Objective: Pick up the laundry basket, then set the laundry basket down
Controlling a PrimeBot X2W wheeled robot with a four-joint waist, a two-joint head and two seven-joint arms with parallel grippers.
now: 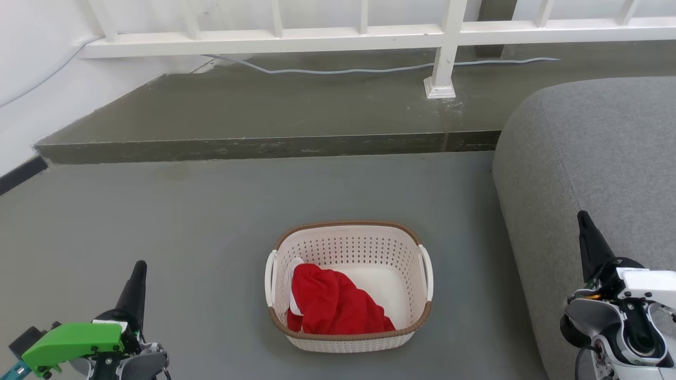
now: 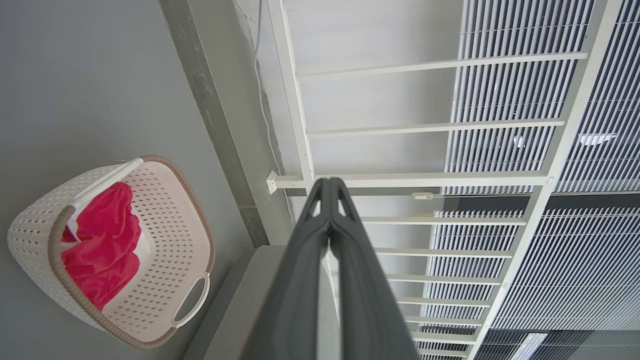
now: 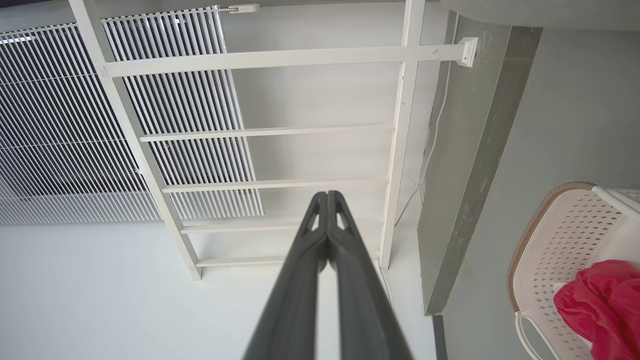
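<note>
The laundry basket rests on the grey floor, cream-white and perforated, with a brown rim and a white handle on each short side. Red cloth lies inside it. My left gripper is at the lower left, shut and empty, well to the left of the basket. My right gripper is at the lower right in front of the sofa, also shut and empty. The left wrist view has the basket at the lower left beside the shut left gripper. In the right wrist view the basket sits at the lower right, away from the shut right gripper.
A grey sofa fills the right side, close to the basket. A raised concrete step crosses the floor behind the basket, with a white railing and a loose grey cable on it. A white wall stands at the left.
</note>
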